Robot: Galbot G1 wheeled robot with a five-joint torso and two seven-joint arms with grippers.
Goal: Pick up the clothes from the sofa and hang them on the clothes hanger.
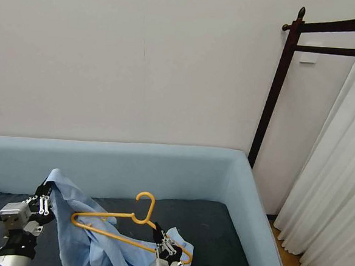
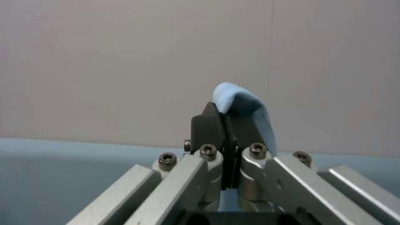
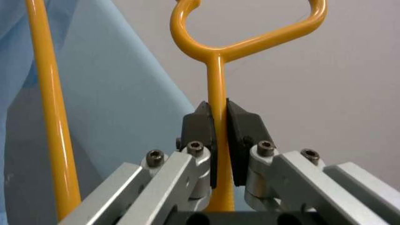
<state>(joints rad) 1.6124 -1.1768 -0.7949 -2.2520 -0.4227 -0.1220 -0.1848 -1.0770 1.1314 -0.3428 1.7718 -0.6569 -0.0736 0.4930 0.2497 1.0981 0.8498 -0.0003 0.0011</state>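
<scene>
- My left gripper (image 1: 46, 194) was clenched on the blue shirt (image 1: 96, 249), which was held up off the sofa (image 1: 241, 186).
- My right gripper (image 1: 165, 242) was pinching the yellow hanger (image 1: 134, 216), which lay against the shirt.
- I judged the hanging on the rack (image 1: 271, 97) not yet done.

Left tool (image 1: 45, 197) nearly level, jaws clamped, right tool (image 1: 166, 246) lower, jaws pinched together

We are seeing the clothes rack (image 1: 271, 103) running off the head view's right edge. The blue shirt (image 1: 96, 243) is partly behind the yellow hanger (image 1: 114, 215) and spilling past the bottom edge, which is also cutting off the right gripper (image 1: 168, 249). In the right wrist view the hanger's hook is leaving the top edge. The fingers (image 2: 206, 129) of the left gripper (image 2: 224, 124) are hiding part of the shirt they are pinching.
</scene>
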